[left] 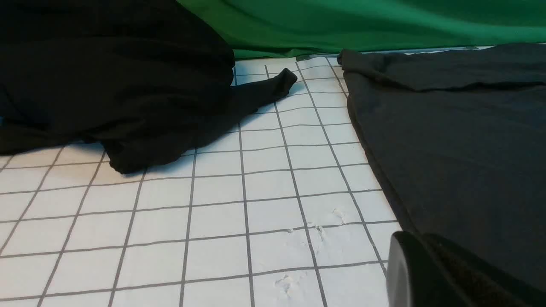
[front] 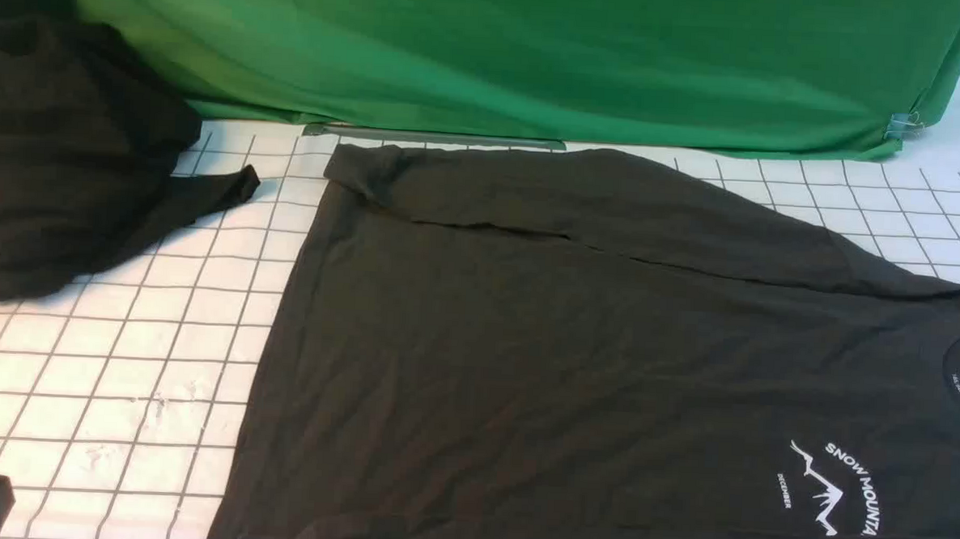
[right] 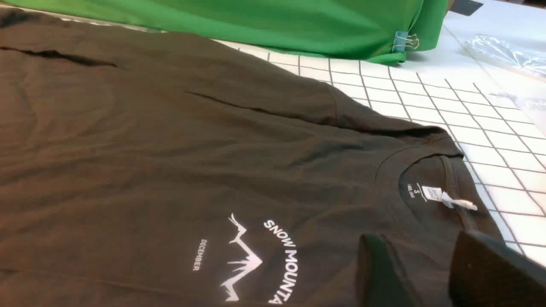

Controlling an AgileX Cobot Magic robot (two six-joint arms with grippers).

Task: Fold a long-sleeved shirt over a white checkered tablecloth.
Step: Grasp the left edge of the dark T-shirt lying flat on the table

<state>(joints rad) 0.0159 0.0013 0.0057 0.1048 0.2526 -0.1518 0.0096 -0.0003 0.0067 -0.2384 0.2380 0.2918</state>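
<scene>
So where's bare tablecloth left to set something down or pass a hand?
Free: the near-left stretch of white checkered tablecloth, between the black garment heap and the dark charcoal long-sleeved shirt; also the far-right strip between that shirt and the green fabric sheet. Crowded: centre and right, under the shirt.

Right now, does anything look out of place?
Yes: a crumpled black garment heap sits at the far left of the white checkered tablecloth, apart from the spread dark grey long-sleeved shirt; it looks stray.

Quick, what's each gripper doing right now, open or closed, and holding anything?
Left gripper: closed, no cloth seen in it.
Right gripper: open, fingers apart over the long-sleeved shirt near its collar, holding nothing.
</scene>
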